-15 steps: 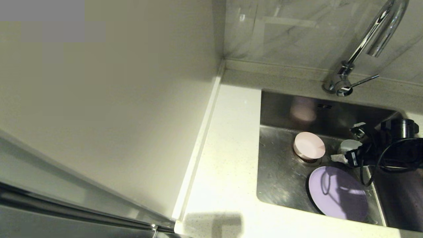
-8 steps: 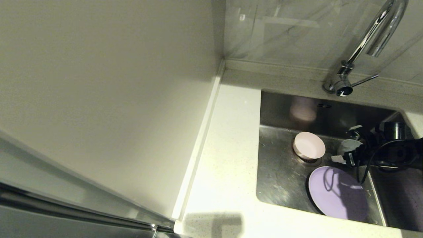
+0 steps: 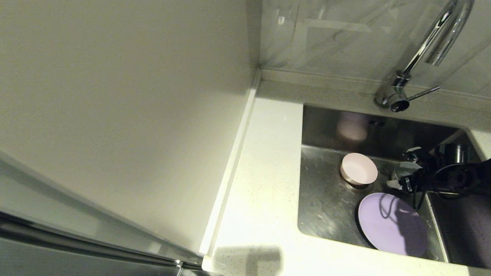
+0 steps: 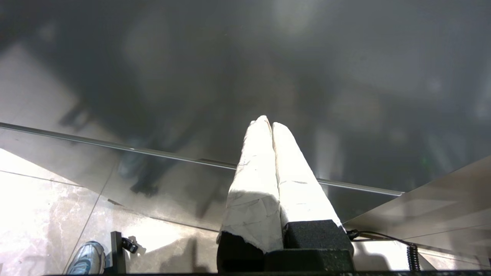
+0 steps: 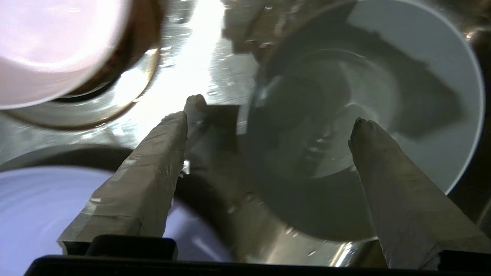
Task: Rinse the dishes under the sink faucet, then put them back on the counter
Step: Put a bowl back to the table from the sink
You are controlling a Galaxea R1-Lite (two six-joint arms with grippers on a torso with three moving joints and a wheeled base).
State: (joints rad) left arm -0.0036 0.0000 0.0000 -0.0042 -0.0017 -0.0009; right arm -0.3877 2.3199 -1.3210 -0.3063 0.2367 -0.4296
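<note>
- Right gripper (image 5: pixel 268 111) low in sink (image 3: pixel 326 207), jaws wide astride blue bowl (image 5: pixel 383 96) rim.
- Pink bowl (image 3: pixel 359 168) over drain; plate (image 3: pixel 391 224) nearby.
- Left gripper (image 4: pixel 267 123) parked, jaws pressed together.

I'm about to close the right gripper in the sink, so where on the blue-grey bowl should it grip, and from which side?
Grip the rim, from above. The blue-grey bowl sits upright and open-side up on the sink floor, too wide to span. The right gripper is open, one finger inside the bowl, the other outside over its wall nearest the pink bowl. Lowering and closing there should pinch that wall.
</note>
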